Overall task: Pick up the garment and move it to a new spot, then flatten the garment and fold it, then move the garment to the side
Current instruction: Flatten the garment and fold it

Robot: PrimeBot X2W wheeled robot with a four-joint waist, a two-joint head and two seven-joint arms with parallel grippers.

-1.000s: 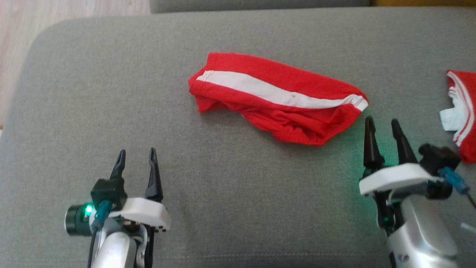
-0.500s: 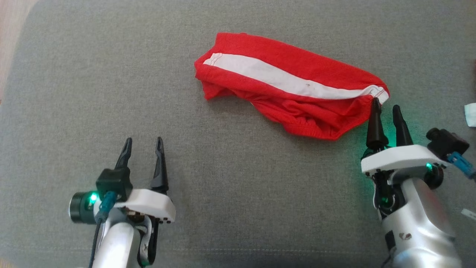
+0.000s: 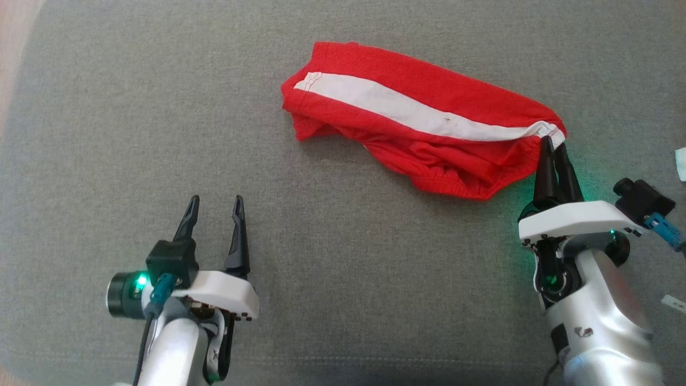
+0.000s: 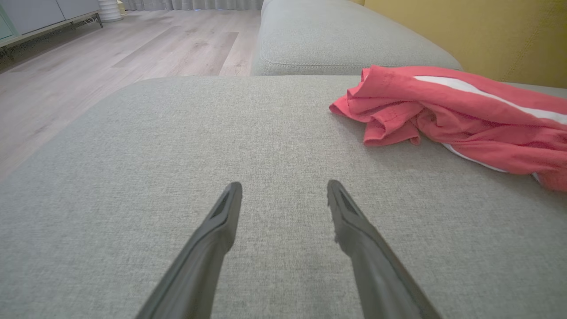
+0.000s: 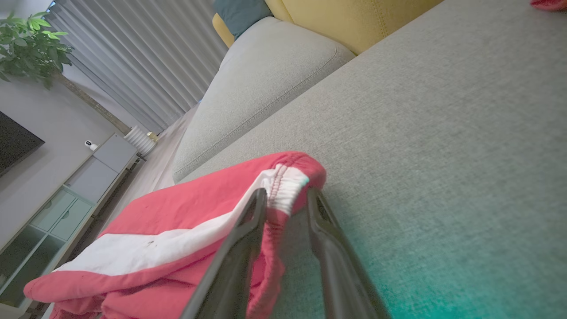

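Note:
The garment (image 3: 418,118) is bright red with a broad white stripe and lies bunched on the grey sofa seat (image 3: 343,257), upper middle of the head view. My right gripper (image 3: 554,143) has its fingers drawn close together on the garment's right end. In the right wrist view the right gripper (image 5: 287,192) pinches the gathered white-and-red band of the garment (image 5: 177,230). My left gripper (image 3: 216,199) stands open over bare cushion at the lower left, well short of the cloth. The left wrist view has the left gripper (image 4: 284,185) with nothing between its fingers and the garment (image 4: 465,110) at the right.
A white scrap (image 3: 680,163) peeks in at the right edge of the head view. A second grey cushion (image 4: 345,40) and a yellow backrest (image 4: 487,35) lie beyond the seat. Wooden floor (image 4: 88,66) drops off on the left side.
My right gripper advanced to the garment's right end and its fingers narrowed onto the cloth there. The head camera shifted, so the whole scene slid. The left gripper stayed open.

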